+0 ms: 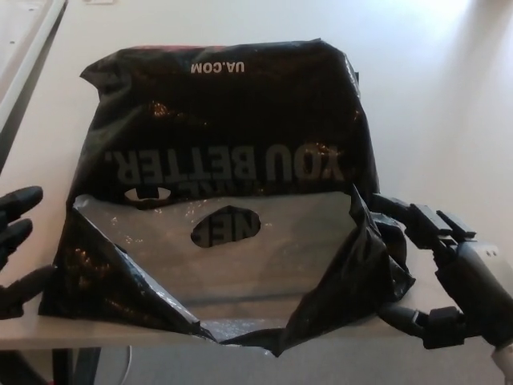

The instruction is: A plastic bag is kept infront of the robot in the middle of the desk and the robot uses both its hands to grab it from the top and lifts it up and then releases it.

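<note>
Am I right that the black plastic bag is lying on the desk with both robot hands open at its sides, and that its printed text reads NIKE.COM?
Not quite: the head view shows the text on the plastic bag reads UA.COM. The rest holds: it lies on the desk, with the left hand and right hand open at its sides.
</note>
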Available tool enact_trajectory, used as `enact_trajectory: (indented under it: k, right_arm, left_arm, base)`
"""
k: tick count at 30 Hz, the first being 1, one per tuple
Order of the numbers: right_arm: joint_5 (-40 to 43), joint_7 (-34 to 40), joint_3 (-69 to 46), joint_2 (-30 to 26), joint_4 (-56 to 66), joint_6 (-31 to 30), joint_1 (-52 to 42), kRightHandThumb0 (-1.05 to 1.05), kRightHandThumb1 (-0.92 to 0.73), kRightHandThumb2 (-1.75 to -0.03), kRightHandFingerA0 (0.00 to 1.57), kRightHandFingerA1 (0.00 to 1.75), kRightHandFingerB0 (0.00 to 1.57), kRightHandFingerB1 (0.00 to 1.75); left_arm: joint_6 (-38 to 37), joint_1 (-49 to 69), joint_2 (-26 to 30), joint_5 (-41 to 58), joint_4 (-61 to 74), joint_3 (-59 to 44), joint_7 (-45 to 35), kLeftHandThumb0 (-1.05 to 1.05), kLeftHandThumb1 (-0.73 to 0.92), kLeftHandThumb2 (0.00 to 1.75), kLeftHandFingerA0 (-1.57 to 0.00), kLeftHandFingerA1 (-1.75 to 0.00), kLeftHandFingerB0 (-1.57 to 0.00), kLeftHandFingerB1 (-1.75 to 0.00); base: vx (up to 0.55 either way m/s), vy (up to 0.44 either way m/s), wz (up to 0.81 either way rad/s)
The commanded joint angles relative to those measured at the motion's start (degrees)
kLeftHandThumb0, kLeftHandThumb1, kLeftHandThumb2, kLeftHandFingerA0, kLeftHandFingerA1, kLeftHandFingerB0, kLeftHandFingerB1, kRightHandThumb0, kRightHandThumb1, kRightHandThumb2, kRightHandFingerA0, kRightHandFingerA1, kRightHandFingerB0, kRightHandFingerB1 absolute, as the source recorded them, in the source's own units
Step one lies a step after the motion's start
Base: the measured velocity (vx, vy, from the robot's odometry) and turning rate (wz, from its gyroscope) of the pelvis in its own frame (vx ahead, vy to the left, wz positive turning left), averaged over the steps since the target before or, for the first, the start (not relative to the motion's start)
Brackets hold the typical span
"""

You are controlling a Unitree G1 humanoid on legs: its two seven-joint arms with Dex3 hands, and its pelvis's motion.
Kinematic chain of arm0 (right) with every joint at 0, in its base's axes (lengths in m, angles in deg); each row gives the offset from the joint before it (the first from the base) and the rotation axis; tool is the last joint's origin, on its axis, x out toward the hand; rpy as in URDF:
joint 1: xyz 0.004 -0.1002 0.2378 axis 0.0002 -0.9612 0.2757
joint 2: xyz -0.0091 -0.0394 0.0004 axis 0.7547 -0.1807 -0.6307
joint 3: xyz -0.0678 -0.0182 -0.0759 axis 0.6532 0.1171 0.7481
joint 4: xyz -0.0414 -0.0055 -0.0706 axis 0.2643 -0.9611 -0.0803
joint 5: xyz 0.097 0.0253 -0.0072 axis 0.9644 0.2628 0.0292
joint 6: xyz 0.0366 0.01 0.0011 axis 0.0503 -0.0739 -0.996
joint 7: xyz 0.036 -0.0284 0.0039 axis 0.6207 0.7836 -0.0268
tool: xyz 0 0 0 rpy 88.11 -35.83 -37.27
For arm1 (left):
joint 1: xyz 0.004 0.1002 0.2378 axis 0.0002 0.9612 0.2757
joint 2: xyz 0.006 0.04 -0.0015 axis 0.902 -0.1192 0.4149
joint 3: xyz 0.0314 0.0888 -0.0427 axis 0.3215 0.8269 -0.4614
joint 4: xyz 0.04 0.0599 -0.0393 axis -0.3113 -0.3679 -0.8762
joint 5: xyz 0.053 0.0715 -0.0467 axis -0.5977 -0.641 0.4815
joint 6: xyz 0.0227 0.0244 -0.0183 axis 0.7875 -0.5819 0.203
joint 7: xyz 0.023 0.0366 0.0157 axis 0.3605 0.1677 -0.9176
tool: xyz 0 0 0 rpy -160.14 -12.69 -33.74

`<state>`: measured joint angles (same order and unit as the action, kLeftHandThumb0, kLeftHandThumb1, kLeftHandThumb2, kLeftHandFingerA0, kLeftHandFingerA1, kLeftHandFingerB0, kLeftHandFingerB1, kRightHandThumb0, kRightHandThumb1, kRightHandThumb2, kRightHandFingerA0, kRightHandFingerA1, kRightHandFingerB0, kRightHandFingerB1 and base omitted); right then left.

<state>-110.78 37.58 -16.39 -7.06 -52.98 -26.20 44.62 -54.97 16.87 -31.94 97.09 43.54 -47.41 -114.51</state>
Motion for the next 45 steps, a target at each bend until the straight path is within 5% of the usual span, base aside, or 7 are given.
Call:
enact_trajectory:
  k: [1,7,34,36,41,43,45]
  right_arm:
    - [1.4,-1.5,0.5,-0.1,-0.2,-1.6,-0.9,-0.59,-0.51,-0.55,0.22,0.37,0.00,0.24]
    - [2.0,-1.2,0.7,0.2,-2.3,-1.0,-0.4,-0.61,-0.40,-0.75,0.16,0.48,0.00,0.17]
    - [2.4,6.7,0.8,1.5,-27.7,4.6,11.6,-0.62,-0.42,-0.75,0.12,0.46,0.00,0.14]
    - [3.1,6.5,0.8,1.8,-29.4,4.8,13.0,-0.62,-0.55,-0.57,0.17,0.38,0.00,0.13]
    - [2.8,9.5,0.6,2.9,-33.4,4.9,17.4,-0.62,-0.55,-0.74,0.06,0.31,0.00,0.04]
    - [2.9,11.1,0.0,3.0,-33.5,4.8,18.2,-0.60,-0.62,-0.59,0.09,0.31,0.00,0.09]
    - [7.2,10.5,-3.4,3.2,-34.7,5.3,19.5,-0.59,-0.61,-0.58,0.14,0.32,0.00,0.08]
  left_arm:
    - [5.0,-2.7,-0.9,-1.4,-3.5,0.9,-0.4,-0.63,0.42,0.71,-0.22,-0.38,-0.08,-0.36]
    - [7.0,-5.3,-2.1,-2.3,-7.1,0.9,0.9,-0.61,0.42,0.70,-0.22,-0.39,-0.09,-0.37]
    - [10.3,3.8,2.4,-3.7,-0.6,4.4,-5.2,-0.67,0.39,0.72,-0.22,-0.40,-0.09,-0.39]
    - [12.1,4.0,2.9,-3.3,0.7,4.4,-5.2,-0.68,0.39,0.72,-0.24,-0.40,-0.10,-0.40]
    - [14.4,3.3,4.3,-4.0,2.9,4.6,-4.7,-0.67,0.38,0.72,-0.30,-0.44,-0.13,-0.39]
    - [14.2,3.3,4.7,-4.7,3.0,4.9,-4.4,-0.66,0.39,0.73,-0.33,-0.45,-0.14,-0.39]
    - [14.6,2.6,4.4,-4.4,1.7,4.8,-4.2,-0.57,0.45,0.54,-0.41,-0.37,-0.19,-0.30]
  base:
    - [0.00,0.000,0.00]
    - [0.00,0.000,0.00]
    - [0.00,0.000,0.00]
    - [0.00,0.000,0.00]
    - [0.00,0.000,0.00]
    - [0.00,0.000,0.00]
    - [0.00,0.000,0.00]
